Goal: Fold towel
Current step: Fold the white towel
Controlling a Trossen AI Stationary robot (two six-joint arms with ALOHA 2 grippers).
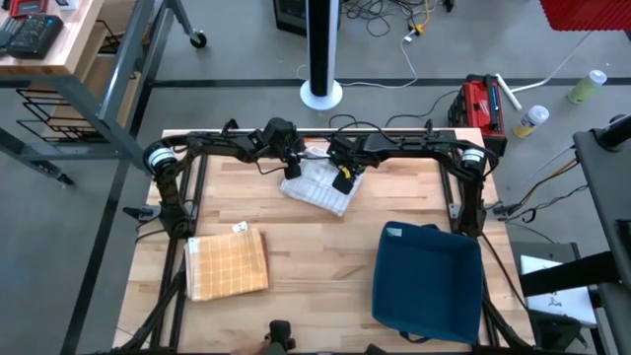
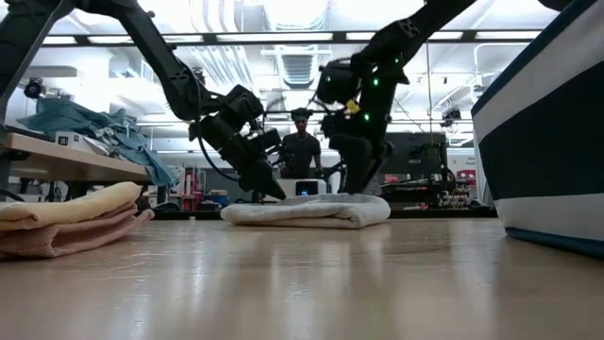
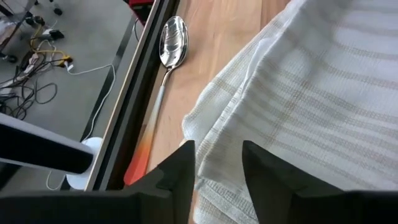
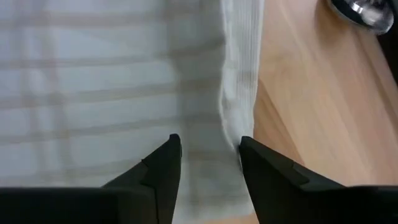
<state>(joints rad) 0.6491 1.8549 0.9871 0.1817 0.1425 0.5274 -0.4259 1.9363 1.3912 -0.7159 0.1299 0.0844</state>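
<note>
A white towel with faint stripes point(image 1: 317, 187) lies folded in a thick pad flat on the wooden table, near the middle of the far edge. My left gripper point(image 3: 217, 162) is open at the towel's far left corner, slanting down, its fingers on either side of the towel's edge point(image 3: 214, 134). My right gripper point(image 4: 210, 155) is open above the towel's right side, pointing steeply down, its fingers astride the folded edge point(image 4: 239, 106). In the low view the left gripper point(image 2: 274, 192) reaches the towel's point(image 2: 307, 210) end and the right gripper point(image 2: 357, 189) stands over its top. My left gripper has the towel's edge between its open fingers; I cannot tell whether a finger touches the cloth. My right gripper stands just over the folded edge with open fingers; whether its tips rest on the cloth cannot be told.
A metal spoon point(image 3: 172, 40) lies by the table's far edge beside the towel. A folded yellow checked towel point(image 1: 227, 261) lies at the near left. A dark blue bin point(image 1: 426, 281) stands at the near right. A person point(image 2: 300, 142) stands beyond the table.
</note>
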